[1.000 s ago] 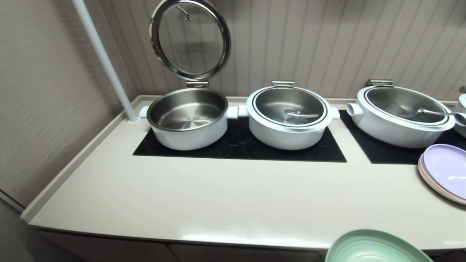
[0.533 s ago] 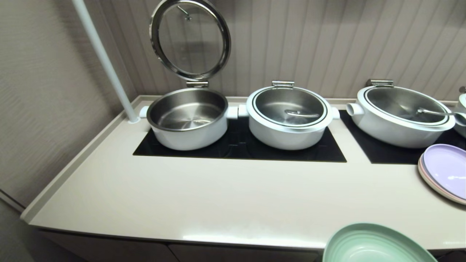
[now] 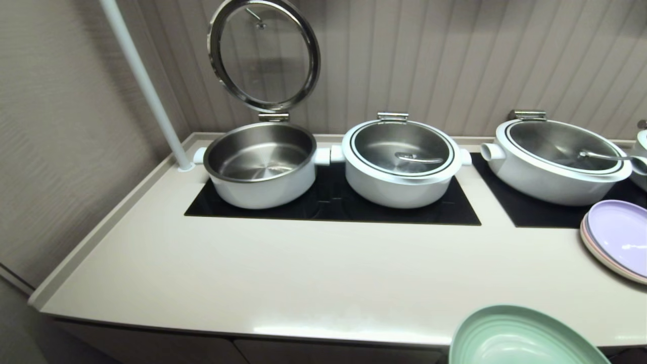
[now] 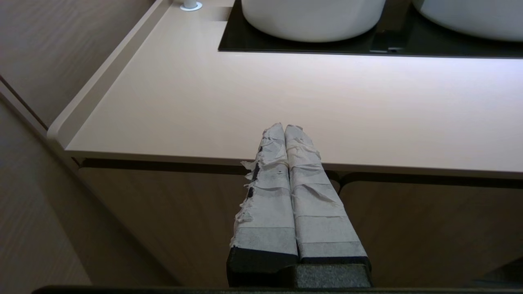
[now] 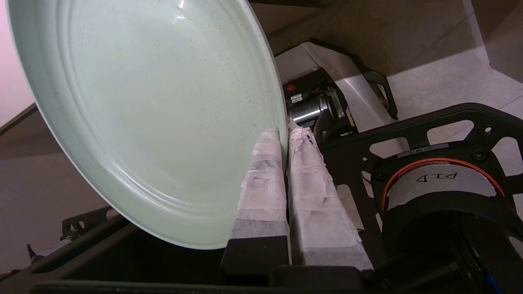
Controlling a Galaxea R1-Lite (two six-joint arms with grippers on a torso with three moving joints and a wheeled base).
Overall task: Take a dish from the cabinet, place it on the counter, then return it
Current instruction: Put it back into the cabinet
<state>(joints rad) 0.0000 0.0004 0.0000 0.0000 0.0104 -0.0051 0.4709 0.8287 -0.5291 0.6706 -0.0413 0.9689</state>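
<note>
pinched at its rim, the dish (image 5: pixel 155 122) hangs tilted.

The dish (image 3: pixel 520 337) shows at the counter's (image 3: pixel 283 273) near edge.

The pale mint-green dish (image 3: pixel 520 339) — round, shallow, faintly ringed — hangs tilted in front of the counter's (image 3: pixel 283 283) near edge, its rim pinched. The cream counter has a raised rim; cabinet doors (image 4: pixel 171 220) below are shut.

Ribbed beige wall panelling (image 3: pixel 455 60) behind, perhaps tiled floor (image 5: pixel 441 77) below.
</note>
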